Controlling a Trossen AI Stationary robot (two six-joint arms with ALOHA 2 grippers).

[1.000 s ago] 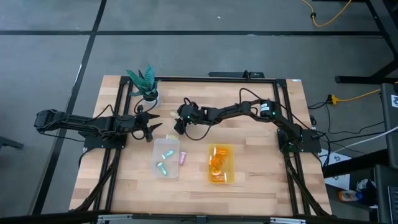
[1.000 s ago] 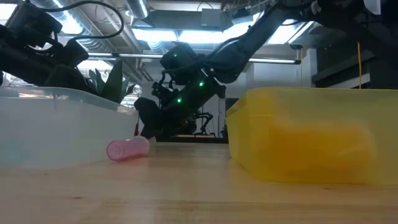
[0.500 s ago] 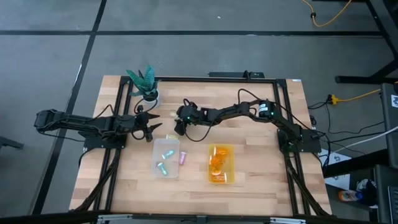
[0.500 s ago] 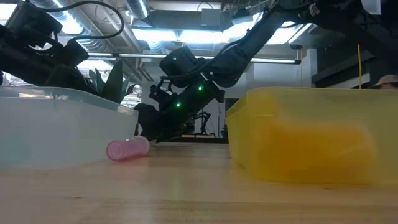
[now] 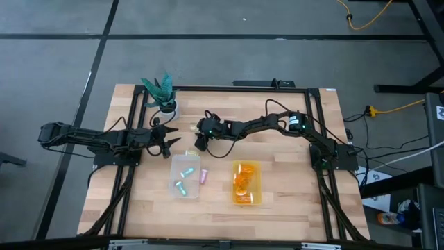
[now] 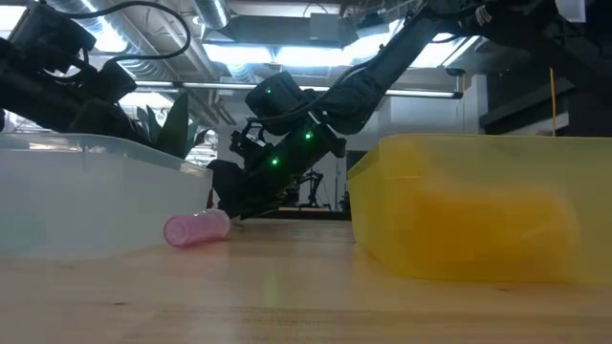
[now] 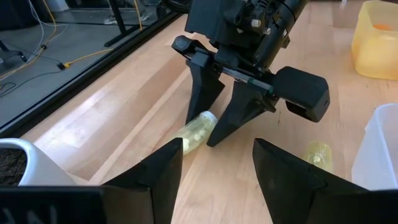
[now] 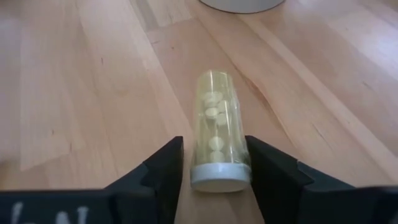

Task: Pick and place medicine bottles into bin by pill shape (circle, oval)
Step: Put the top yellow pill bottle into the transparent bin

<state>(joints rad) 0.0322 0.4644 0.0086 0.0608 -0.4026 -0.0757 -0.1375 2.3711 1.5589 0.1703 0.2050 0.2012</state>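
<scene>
Only the wrist views show the right gripper open astride a lying pale bottle, seemingly holding round pills.

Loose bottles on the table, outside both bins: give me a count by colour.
Pale yellow-green bottles: 2
Pink bottle: 1
Total: 3
</scene>
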